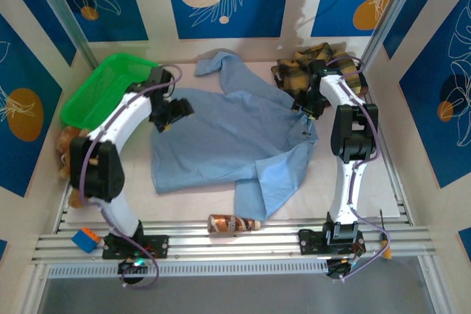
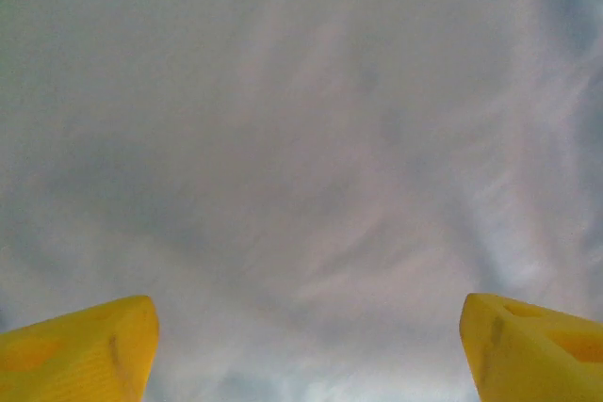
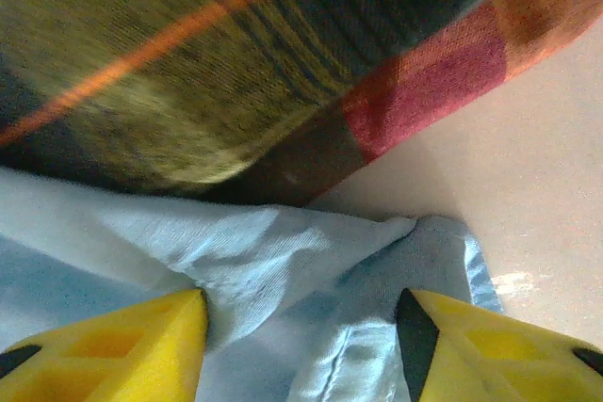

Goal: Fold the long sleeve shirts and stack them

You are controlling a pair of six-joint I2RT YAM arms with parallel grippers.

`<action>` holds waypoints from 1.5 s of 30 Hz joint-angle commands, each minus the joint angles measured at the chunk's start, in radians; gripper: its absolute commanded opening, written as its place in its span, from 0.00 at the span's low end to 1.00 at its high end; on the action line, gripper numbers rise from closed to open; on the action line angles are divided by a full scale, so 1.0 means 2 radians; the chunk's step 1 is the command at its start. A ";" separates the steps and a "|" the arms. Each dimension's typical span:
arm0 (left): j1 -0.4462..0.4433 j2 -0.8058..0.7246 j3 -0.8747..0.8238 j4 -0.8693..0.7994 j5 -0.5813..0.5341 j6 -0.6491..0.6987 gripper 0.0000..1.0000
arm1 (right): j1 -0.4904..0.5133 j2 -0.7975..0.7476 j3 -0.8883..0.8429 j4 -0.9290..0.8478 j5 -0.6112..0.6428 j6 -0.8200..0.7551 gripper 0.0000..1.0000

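Observation:
The light blue long sleeve shirt [image 1: 228, 137] lies spread across the middle of the table, one sleeve folded toward the front. The plaid long sleeve shirt [image 1: 313, 64] is bunched at the back right. My left gripper [image 1: 173, 112] hovers over the blue shirt's left edge. In the left wrist view it [image 2: 306, 327] is open, its yellow fingers [image 2: 85, 355] wide apart above blurred blue cloth [image 2: 301, 138]. My right gripper [image 1: 309, 106] is at the blue shirt's right edge. It [image 3: 301, 303] stands open astride a fold of blue cloth [image 3: 283, 251], with the plaid shirt [image 3: 188, 54] just beyond.
A green plastic basket [image 1: 103, 86] stands at the back left. A brown stuffed toy [image 1: 70, 145] lies by the left wall. A brown bottle [image 1: 232, 223] lies by the front rail, and a blue and orange block [image 1: 86, 240] sits at the front left.

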 commanded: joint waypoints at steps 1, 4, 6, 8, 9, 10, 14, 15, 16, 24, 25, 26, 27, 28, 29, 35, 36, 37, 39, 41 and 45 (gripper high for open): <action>-0.015 0.085 0.049 0.001 0.018 -0.002 0.83 | 0.001 0.016 0.026 -0.022 0.026 -0.024 0.56; -0.012 0.140 0.064 0.021 0.015 -0.019 0.82 | 0.010 0.028 0.033 -0.015 0.020 -0.043 0.53; -0.004 0.158 0.061 0.021 0.000 -0.024 0.82 | 0.015 0.032 0.031 -0.008 0.004 -0.047 0.49; 0.013 0.159 0.039 0.027 -0.016 -0.027 0.82 | 0.021 0.031 0.025 0.001 -0.005 -0.045 0.36; 0.022 0.157 0.025 0.031 -0.021 -0.027 0.82 | 0.023 0.030 0.024 0.004 -0.005 -0.043 0.30; 0.031 0.153 0.013 0.032 -0.028 -0.023 0.82 | 0.026 0.029 0.024 0.007 -0.008 -0.041 0.24; 0.064 0.147 -0.014 0.034 -0.039 0.002 0.82 | 0.034 0.018 0.038 0.023 -0.004 -0.024 0.06; 0.069 0.147 -0.014 0.034 -0.040 0.008 0.82 | 0.035 0.013 0.042 0.029 -0.003 -0.017 0.04; 0.074 0.148 -0.014 0.033 -0.043 0.012 0.82 | 0.035 0.008 0.048 0.034 0.001 -0.008 0.01; 0.095 0.168 0.020 0.037 -0.039 0.022 0.83 | 0.029 0.009 0.110 0.055 0.035 0.032 0.00; 0.096 0.172 0.029 0.035 -0.038 0.025 0.83 | 0.029 0.012 0.115 0.059 0.032 0.031 0.00; 0.098 0.175 0.037 0.036 -0.035 0.028 0.83 | 0.028 0.013 0.115 0.067 0.029 0.028 0.00; 0.099 0.176 0.043 0.036 -0.034 0.030 0.83 | 0.029 0.011 0.113 0.077 0.028 0.027 0.00; 0.100 0.177 0.049 0.036 -0.032 0.032 0.83 | 0.028 0.008 0.108 0.090 0.025 0.027 0.00; 0.101 0.175 0.053 0.038 -0.026 0.034 0.83 | 0.027 0.007 0.106 0.100 0.013 0.025 0.00; 0.097 0.116 0.042 0.048 0.035 0.020 0.89 | 0.027 -0.013 0.108 0.054 -0.011 0.018 0.35; 0.095 0.099 0.036 0.049 0.043 0.018 0.91 | 0.030 -0.036 0.085 0.062 -0.016 0.014 0.41; 0.092 0.077 0.030 0.046 0.049 0.018 0.91 | 0.033 -0.067 0.053 0.073 -0.022 0.009 0.47; 0.088 0.036 0.015 0.038 0.055 0.017 0.92 | 0.040 -0.124 0.000 0.075 -0.031 0.003 0.56; 0.088 -0.012 -0.004 0.027 0.059 0.015 0.94 | 0.042 -0.173 -0.040 0.044 -0.035 0.003 0.61; 0.089 -0.092 -0.043 -0.011 0.061 0.026 0.95 | 0.046 -0.252 -0.138 -0.014 -0.065 0.022 0.61</action>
